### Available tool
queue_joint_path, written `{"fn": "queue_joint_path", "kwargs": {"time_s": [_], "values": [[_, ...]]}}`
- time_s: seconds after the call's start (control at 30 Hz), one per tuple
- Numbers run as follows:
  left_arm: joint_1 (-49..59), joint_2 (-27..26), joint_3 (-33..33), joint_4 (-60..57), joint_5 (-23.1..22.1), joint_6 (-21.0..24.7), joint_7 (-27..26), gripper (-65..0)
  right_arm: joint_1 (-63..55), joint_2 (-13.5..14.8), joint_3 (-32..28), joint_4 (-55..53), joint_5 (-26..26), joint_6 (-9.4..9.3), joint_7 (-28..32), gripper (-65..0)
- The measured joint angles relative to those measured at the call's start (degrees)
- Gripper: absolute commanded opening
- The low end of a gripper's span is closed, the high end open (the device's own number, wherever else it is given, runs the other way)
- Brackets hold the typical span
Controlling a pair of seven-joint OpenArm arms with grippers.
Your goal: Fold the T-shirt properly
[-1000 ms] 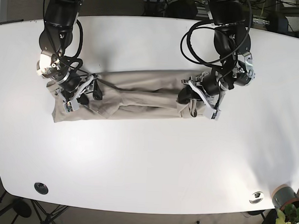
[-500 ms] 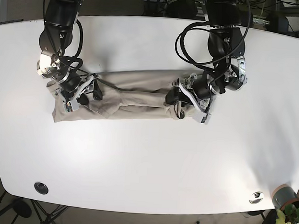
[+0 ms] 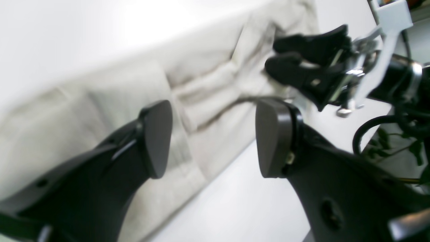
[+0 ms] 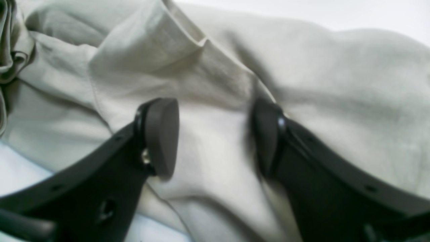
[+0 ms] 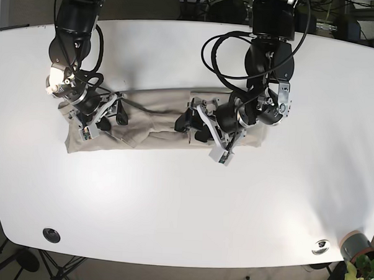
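Left end effector (image 3: 211, 137) partly open, empty, above the shirt (image 5: 157, 117). Right end effector (image 4: 215, 134) likewise partly open, pads straddling creased cloth. Beige shirt bunched into a long wrinkled band across the white surface (image 5: 184, 202).

My overhead view: white table (image 5: 171, 207) under bright even light, dark floor beyond edges, tripod legs (image 5: 51, 267) below, potted plant (image 5: 364, 275) at corner.
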Motion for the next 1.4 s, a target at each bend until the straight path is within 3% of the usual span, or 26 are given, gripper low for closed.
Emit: {"fn": "queue_joint_path", "kwargs": {"time_s": [0.13, 0.3, 0.47, 0.6, 0.73, 0.87, 1.1, 1.4], "values": [[-0.28, -0.35, -0.96, 3.98, 0.00, -0.20, -0.39, -28.2, -0.15, -0.07, 0.04, 1.20, -0.44, 0.02, -0.74, -30.8], [-0.13, -3.45, -3.54, 5.68, 5.51, -0.20, -0.33, -28.5, -0.13, -0.09, 0.11, 3.80, -0.94, -0.02, -4.90, -30.8], [1.46, -6.80, -8.46, 5.68, 5.33, -0.48, -0.59, -28.5, -0.33, -0.33, 1.55, 9.86, 7.89, 0.07, -10.01, -30.8], [4.59, -8.09, -13.75, 5.66, 5.77, -0.94, -5.27, -28.5, -0.04, 0.31, 1.92, 15.39, 13.64, -0.48, -15.93, -30.8], [6.82, -10.40, -15.93, 5.33, 5.62, -5.20, -6.93, -29.0, -0.13, -0.15, 1.73, 20.00, 18.56, -0.39, -19.37, -30.8], [6.43, -10.67, -17.99, 2.32, 5.79, -6.78, -8.00, -40.0, -0.09, -1.03, -1.49, 22.40, 21.68, -0.42, -21.46, -30.8], [6.56, -11.58, -17.33, -3.76, 6.16, -12.33, -10.47, -54.6, 1.42, -4.20, -11.13, 25.55, 21.59, -0.57, -21.73, -30.8], [4.83, -11.54, -15.50, -8.52, 6.32, -13.14, -11.72, -55.7, 3.17, -7.91, -20.81, 25.16, 15.96, -0.24, -22.43, -30.8]]}}
